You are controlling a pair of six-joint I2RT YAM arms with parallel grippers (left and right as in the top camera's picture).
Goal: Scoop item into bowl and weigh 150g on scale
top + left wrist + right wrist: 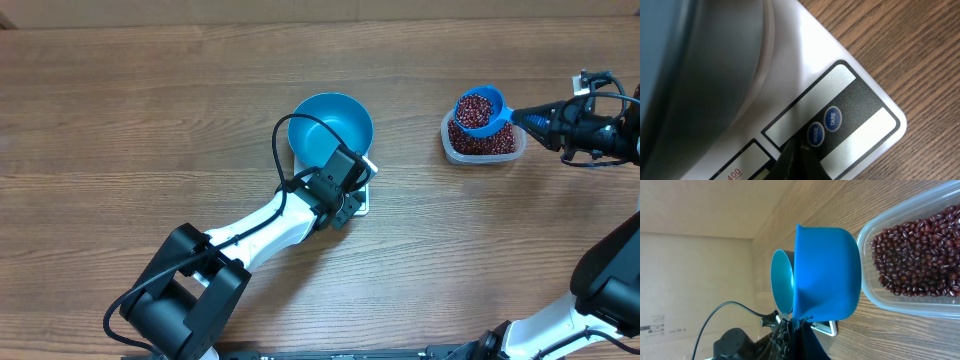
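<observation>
The bright blue bowl point(330, 128) stands on the white scale point(364, 205), which it mostly covers. My left gripper point(350, 203) is shut with nothing in it. In the left wrist view its tip point(797, 150) rests on the scale's point(790, 75) button strip, right beside the MODE button point(815, 134). My right gripper point(522, 117) is shut on the handle of a small blue scoop point(480, 110). The scoop is heaped with red-brown beans and hangs over a clear tub point(510, 152) of beans point(917, 255). The right wrist view shows the scoop's underside point(827, 275) with the bowl point(782, 282) behind it.
A TARE button point(833, 119) sits next to MODE. The left arm point(240, 235) stretches from the front left toward the scale, with a black cable looping over the bowl's near rim. Bare wooden table lies between bowl and tub.
</observation>
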